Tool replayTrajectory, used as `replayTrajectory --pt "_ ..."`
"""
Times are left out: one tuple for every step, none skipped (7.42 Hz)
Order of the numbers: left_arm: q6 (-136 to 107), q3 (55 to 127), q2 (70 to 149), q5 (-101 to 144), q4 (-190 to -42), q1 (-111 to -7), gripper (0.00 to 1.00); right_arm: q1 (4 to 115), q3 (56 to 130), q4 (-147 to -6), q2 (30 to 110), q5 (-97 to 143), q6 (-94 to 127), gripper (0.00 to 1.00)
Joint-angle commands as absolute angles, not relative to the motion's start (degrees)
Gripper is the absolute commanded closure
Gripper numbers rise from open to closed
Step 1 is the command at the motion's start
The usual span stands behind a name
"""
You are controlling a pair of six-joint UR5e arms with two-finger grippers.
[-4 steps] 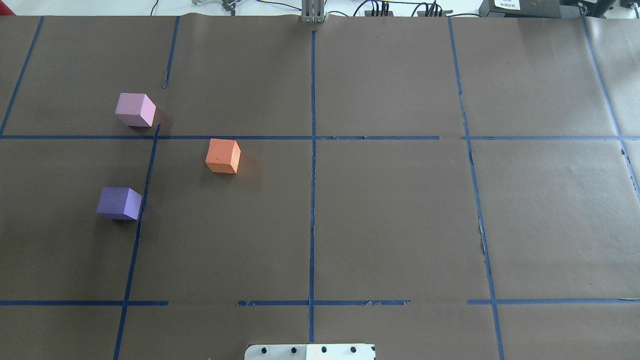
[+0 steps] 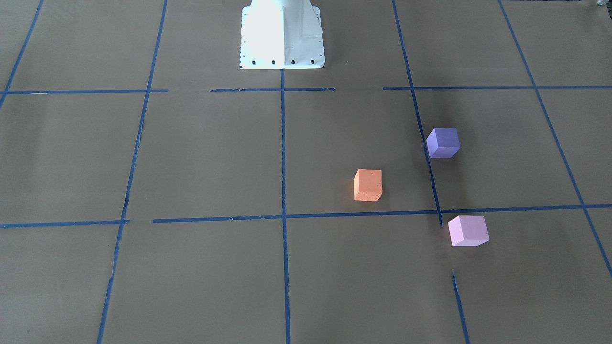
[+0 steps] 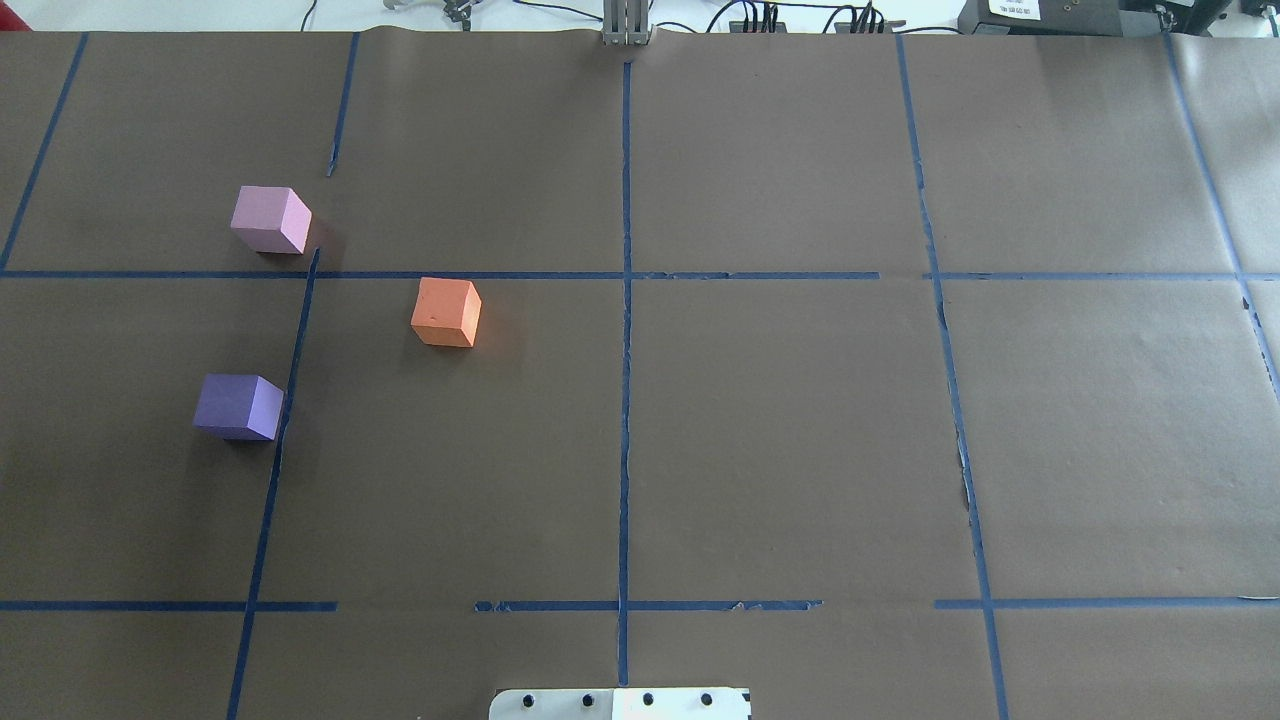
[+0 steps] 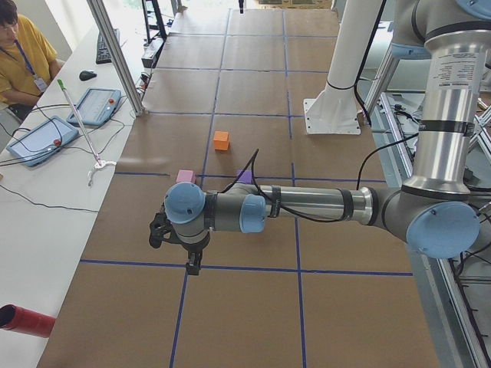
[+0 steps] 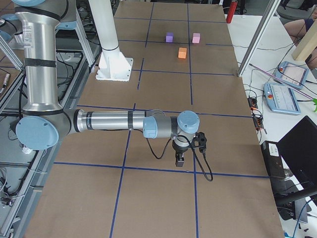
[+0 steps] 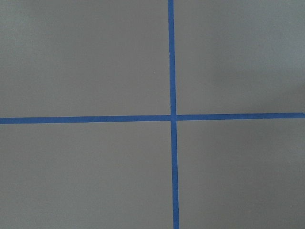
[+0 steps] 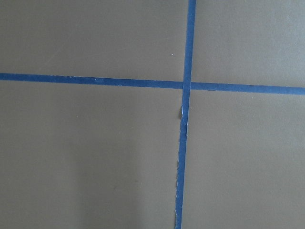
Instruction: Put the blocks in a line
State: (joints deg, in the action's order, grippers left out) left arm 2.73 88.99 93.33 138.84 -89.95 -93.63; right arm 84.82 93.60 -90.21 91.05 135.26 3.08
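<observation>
Three blocks sit apart on the brown paper on my left side. The orange block [image 3: 446,312] [image 2: 368,185] is nearest the centre line. The violet-purple block [image 3: 238,407] [image 2: 443,142] is closer to my base, and the pale pink-lilac block [image 3: 270,219] [image 2: 468,230] is farther out. They form a triangle. My left gripper [image 4: 192,268] shows only in the exterior left view, hanging over the paper well short of the blocks. My right gripper [image 5: 180,162] shows in the exterior right view and at the top edge of the exterior left view, far from the blocks [image 5: 182,53]. I cannot tell whether either is open or shut.
Blue tape lines [image 3: 626,300] grid the paper. My white base [image 3: 620,703] [image 2: 282,36] stands at the near edge. An operator [image 4: 19,54], tablets [image 4: 96,106] and a red cylinder [image 4: 23,320] sit on the side bench.
</observation>
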Motion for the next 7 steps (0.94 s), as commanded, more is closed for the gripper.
replayTrajectory --pt "2.7 89.3 93.4 138.8 -90.1 -93.6 0.0 84.8 93.6 -90.2 91.1 135.3 3.1 0.0" --pt "3.1 89.8 93.3 138.1 -90.3 -93.7 0.0 84.8 93.6 -90.2 91.1 135.3 3.1 0.0" --pt "2.7 93.7 93.5 136.2 -90.2 -93.6 0.0 84.8 93.6 -90.2 91.1 135.3 3.1 0.0" --pt "2.1 94.9 94.0 136.1 -90.3 -93.3 0.0 84.8 93.6 -90.2 91.1 135.3 3.1 0.0" --pt "-0.9 96.1 94.3 135.8 -92.4 -90.4 0.0 84.8 93.6 -90.3 91.1 135.3 3.1 0.0" --pt "-7.8 96.8 94.5 135.7 -96.6 -86.0 0.0 84.8 93.6 -90.3 91.1 135.3 3.1 0.0" --pt "-14.1 96.9 94.6 135.7 -102.9 -82.0 0.0 84.8 93.6 -90.2 91.1 135.3 3.1 0.0"
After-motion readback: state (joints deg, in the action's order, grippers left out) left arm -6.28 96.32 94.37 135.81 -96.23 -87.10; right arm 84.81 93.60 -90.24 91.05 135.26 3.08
